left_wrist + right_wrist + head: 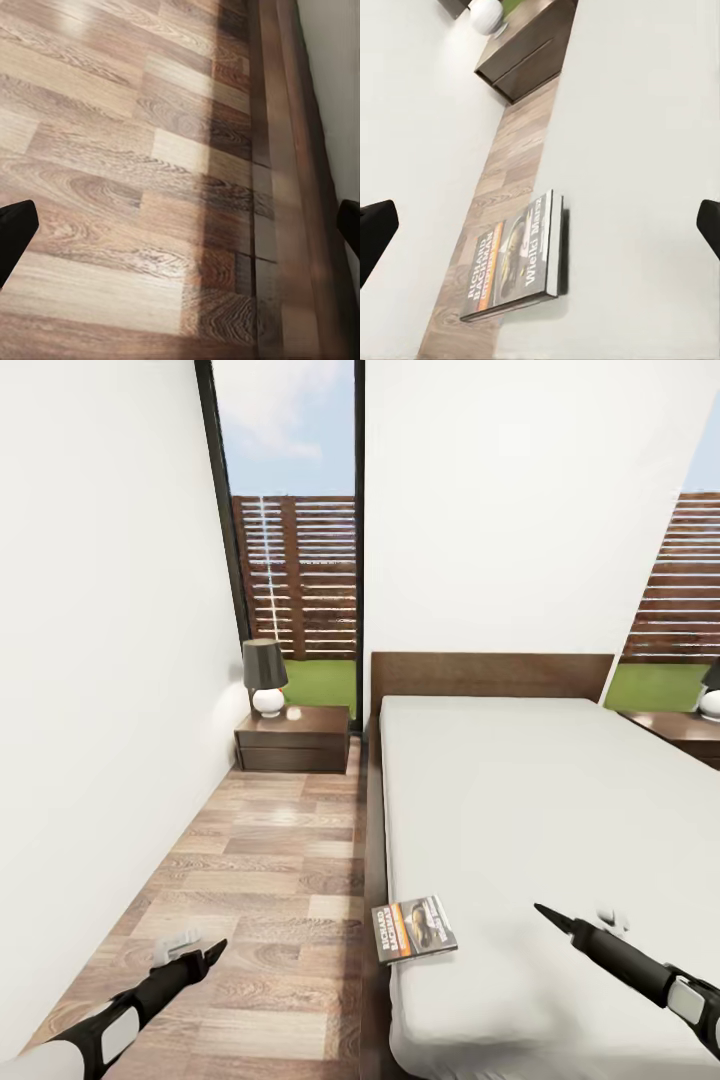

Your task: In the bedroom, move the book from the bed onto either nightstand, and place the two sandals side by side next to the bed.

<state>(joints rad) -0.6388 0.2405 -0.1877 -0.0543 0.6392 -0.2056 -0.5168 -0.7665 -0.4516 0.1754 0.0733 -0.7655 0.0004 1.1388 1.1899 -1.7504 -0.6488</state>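
Book: you have the book lying flat on the bed, at the mattress edge nearest the floor strip, one corner hanging just past that edge. In your right wrist view the book lies between the two fingertips, cover up, with lettering you can read.
Right gripper: your right gripper hangs over the mattress, near the book but apart from it. The wrist view shows its fingertips at either edge of the frame, jaws spread wide, nothing between them but air.
Left gripper: your left gripper is over the wood floor, beside the bed frame. The fingertips sit far apart at the frame edges, jaws wide and empty.
Cut off: the far nightstand is clipped by the head view's right edge, and so is its lamp.
Open room: the near nightstand stands against the wall beside the headboard; a lamp takes one side of its top and the rest is bare. The floor strip between wall and bed is narrow.
Hard to make out: a pale smudge by each gripper in the head view; you cannot tell what it is.
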